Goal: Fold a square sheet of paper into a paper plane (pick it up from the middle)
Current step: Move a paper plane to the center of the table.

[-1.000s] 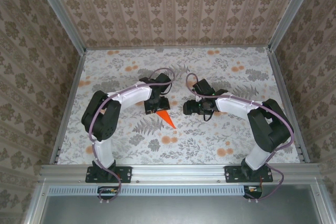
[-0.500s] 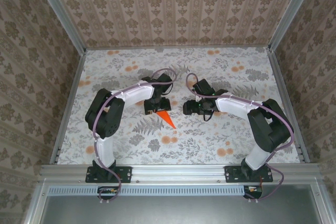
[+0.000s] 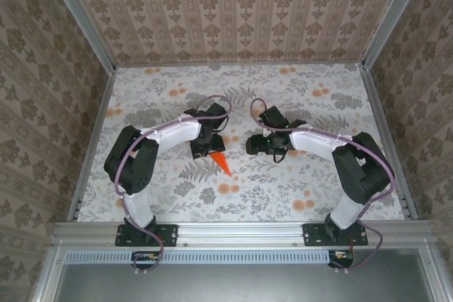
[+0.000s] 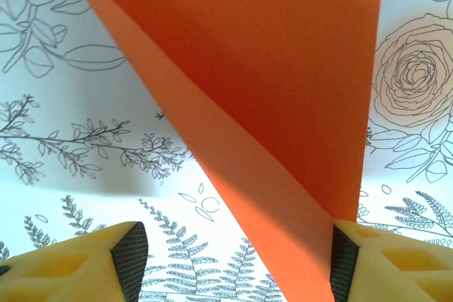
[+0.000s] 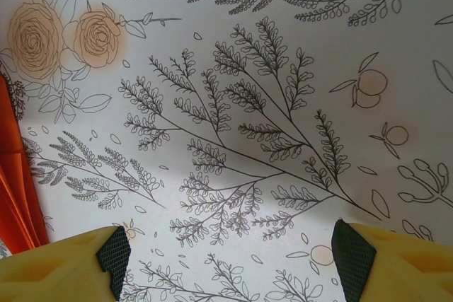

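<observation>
Our left pincer [image 4: 232, 263] stands open, with the orange paper plane [image 4: 269, 76] between its fingers, touching one pad. Our right pincer [image 5: 230, 256] is open too, and the paper plane's edge lies off to its left.

The left arm [image 3: 166, 132] and right arm [image 3: 318, 139] are bending inward toward each other. The left gripper [image 3: 209, 151] is pointing downward, jaws standing apart. The right gripper [image 3: 252, 146] is aiming toward it, jaws spread wide.
</observation>
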You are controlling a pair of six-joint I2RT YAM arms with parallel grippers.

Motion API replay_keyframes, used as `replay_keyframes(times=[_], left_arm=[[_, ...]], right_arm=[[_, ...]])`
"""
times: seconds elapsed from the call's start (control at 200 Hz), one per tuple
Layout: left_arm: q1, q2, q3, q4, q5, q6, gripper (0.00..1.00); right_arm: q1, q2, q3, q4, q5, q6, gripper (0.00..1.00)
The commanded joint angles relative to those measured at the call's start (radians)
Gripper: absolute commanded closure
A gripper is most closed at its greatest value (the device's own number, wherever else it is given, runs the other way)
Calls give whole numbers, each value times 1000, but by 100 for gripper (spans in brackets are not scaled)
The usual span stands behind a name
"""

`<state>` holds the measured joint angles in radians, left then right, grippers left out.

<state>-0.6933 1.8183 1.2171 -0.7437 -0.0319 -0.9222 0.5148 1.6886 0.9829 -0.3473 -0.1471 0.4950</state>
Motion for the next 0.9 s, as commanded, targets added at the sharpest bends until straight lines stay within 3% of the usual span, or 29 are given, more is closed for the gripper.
replay_keyframes(times=[0.0, 0.325, 0.895], left_arm=[[2, -45, -28, 16, -25, -38, 33], [13, -83, -75, 36, -34, -81, 42], [58, -160, -231, 243, 44, -197, 68]], right_arm=[[-6, 21, 23, -36, -25, 12, 21], [-5, 29, 25, -36, -34, 13, 21], [-6, 35, 25, -32, -45, 19, 21]])
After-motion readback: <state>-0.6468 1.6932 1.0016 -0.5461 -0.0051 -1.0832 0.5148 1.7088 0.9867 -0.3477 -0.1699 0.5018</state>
